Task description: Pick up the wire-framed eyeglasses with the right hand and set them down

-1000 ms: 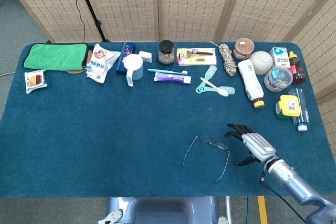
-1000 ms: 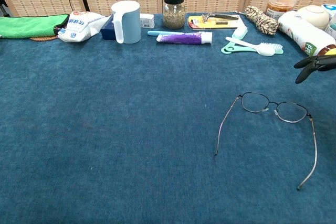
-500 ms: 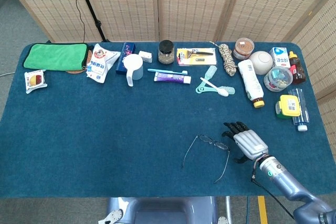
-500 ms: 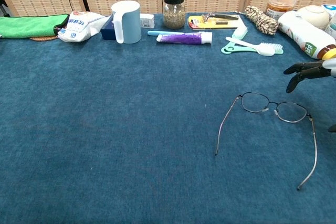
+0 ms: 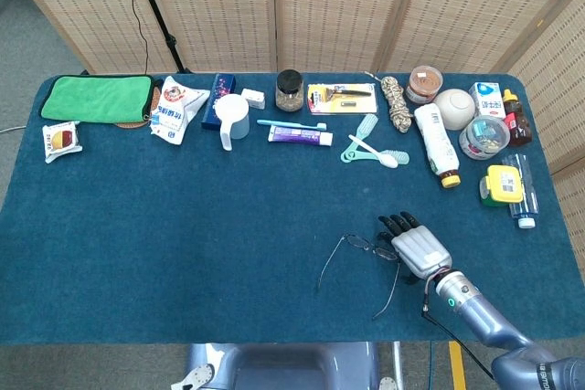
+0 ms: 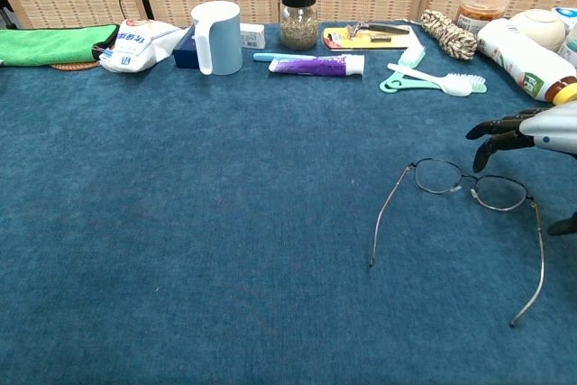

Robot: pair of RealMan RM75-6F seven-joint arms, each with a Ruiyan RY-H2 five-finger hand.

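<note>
The glasses (image 5: 361, 267) lie on the blue bench (image 5: 183, 244), near its front edge and right of centre, temples unfolded toward the robot. The right hand (image 5: 416, 246) hovers just right of the frame, above the right lens. Its dark fingers (image 6: 494, 130) are spread and curl down over that lens without gripping it; the thumb (image 6: 563, 225) hangs apart on the near side. The left hand is out of both views. A toothpaste tube (image 5: 300, 135) lies in the far row.

Thin wire-framed eyeglasses (image 6: 473, 188) lie upright on the blue cloth, temples unfolded toward the near edge.
</note>
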